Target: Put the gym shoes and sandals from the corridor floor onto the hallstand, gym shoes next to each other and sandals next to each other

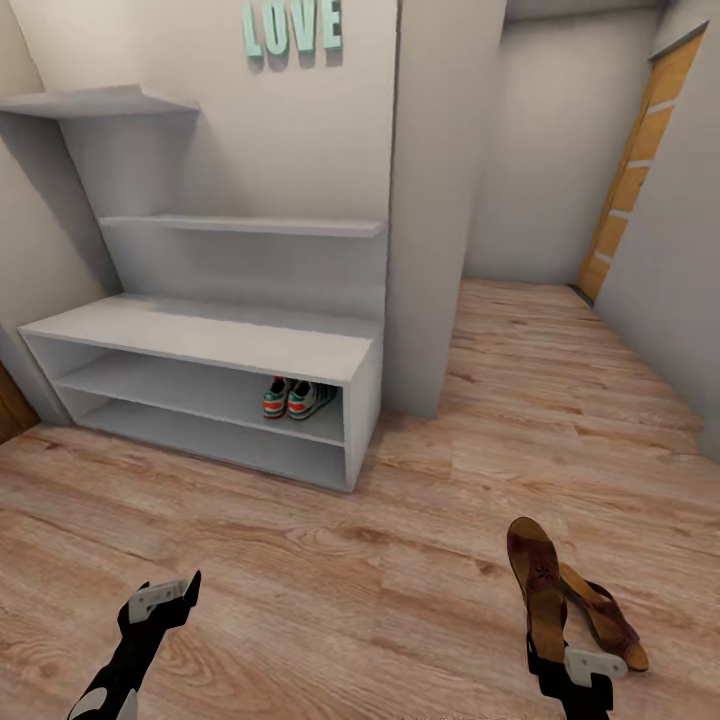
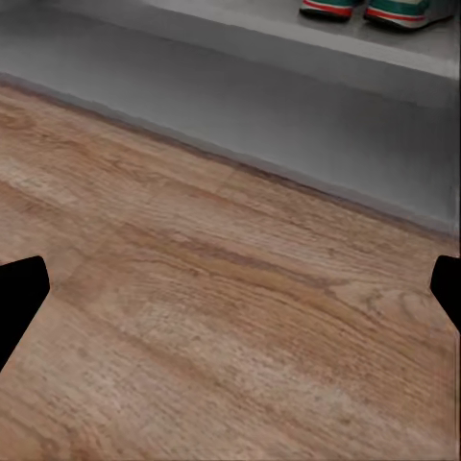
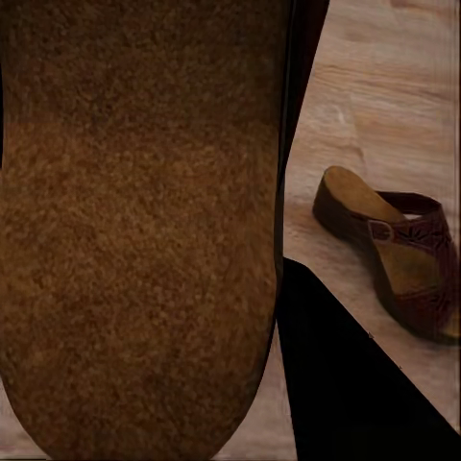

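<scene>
A: What have the right gripper's [image 1: 560, 655] jaws got?

B: They are clamped on a dark-brown strap sandal with a thick cork-like sole [image 1: 535, 590], held right side up above the light-brown wood-plank floor [image 1: 330, 590]. The right wrist view shows the grainy footbed [image 3: 139, 230] close against the lens. The left gripper's [image 1: 160, 600] jaws stand apart, holding nothing.

A: And the other sandal?

B: The matching brown sandal [image 1: 605, 620] lies on the planks just beside the held one.

A: How would it handle?

B: Likely light and stiff through the cork; pinching across the sole's edge looks safer than the soft strap.

A: The sneakers?

B: The cream, green-striped lace-up pair [image 1: 295, 398] sits side by side on the middle shelf of the light-grey hallstand [image 1: 200, 335].
</scene>
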Robot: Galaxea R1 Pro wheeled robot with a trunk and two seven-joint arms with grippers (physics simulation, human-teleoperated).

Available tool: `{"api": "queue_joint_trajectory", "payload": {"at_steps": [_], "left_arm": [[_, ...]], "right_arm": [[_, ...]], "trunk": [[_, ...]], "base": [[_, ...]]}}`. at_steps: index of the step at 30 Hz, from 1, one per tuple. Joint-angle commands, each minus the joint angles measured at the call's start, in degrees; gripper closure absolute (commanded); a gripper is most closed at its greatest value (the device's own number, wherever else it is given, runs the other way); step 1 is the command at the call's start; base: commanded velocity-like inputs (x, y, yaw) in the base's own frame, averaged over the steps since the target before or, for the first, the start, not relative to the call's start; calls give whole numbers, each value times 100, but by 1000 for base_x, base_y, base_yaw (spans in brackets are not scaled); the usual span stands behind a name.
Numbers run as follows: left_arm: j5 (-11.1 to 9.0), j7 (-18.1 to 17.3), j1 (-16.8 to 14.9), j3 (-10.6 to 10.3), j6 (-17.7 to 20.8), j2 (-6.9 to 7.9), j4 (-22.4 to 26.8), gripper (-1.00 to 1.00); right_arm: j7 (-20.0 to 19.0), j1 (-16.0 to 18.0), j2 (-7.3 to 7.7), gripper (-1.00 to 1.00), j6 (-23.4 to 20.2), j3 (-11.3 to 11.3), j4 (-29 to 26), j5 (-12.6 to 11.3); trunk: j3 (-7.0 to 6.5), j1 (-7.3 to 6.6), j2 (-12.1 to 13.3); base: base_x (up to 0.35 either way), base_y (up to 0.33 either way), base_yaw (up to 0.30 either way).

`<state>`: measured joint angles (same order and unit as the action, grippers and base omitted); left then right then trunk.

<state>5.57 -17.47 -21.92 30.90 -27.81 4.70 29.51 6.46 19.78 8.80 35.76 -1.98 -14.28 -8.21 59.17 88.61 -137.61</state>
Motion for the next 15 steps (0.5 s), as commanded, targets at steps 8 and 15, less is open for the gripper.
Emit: {"api": "queue_joint_trajectory", "payload": {"at_steps": [8,15], "left_arm": [[58,-36,-6,54,-18,-4,-6,-100],[58,-29,-6,56,-14,-4,-6,-100]], "right_arm": [[-5,8,4,100,18,-22,11,-60],[-5,5,4,100,18,-22,6,-63]], "trunk": [[5,-1,-2],[5,-1,-2]], "base": [[0,0,-292],[110,94,-292]]}}
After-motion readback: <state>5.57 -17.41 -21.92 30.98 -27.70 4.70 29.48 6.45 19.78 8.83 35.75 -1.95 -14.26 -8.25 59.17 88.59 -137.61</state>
